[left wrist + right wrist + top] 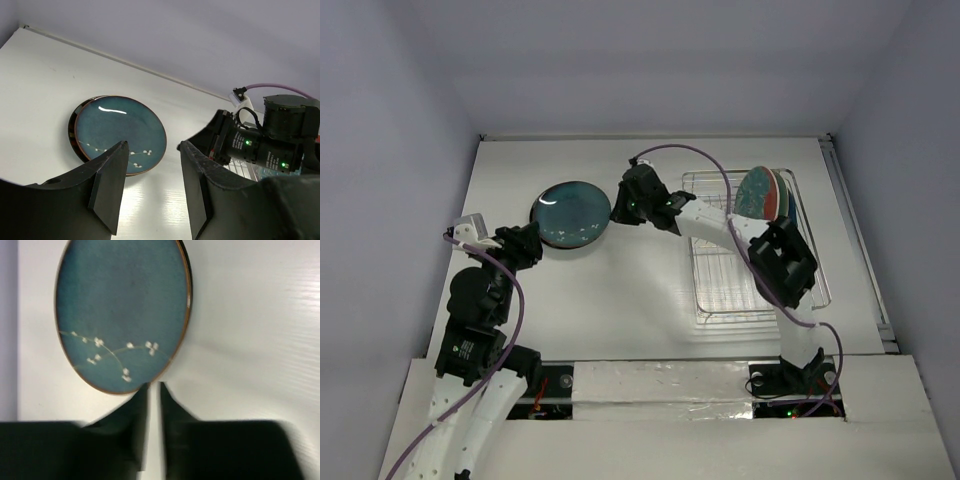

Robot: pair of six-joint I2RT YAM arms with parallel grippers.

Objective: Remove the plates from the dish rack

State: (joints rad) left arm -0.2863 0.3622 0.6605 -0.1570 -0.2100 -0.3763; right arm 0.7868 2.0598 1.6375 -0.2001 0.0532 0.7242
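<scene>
A dark-rimmed teal plate (570,213) (122,132) (122,315) with a white blossom sprig lies flat on the table, left of the dish rack (817,262). A darker edge (71,131) shows under its left side. More plates (763,193), teal and red, stand on edge at the rack's far end. My right gripper (619,208) (154,384) hovers just off the flat plate's right rim, its jaws a narrow slit apart with only table between them. My left gripper (530,244) (152,145) is open and empty at the plate's near left.
The right arm reaches leftward across the table from the rack, its wrist (265,145) across the plate from my left fingers. White walls close in the table on the left, back and right. The rack's near half (730,290) holds only bare wire.
</scene>
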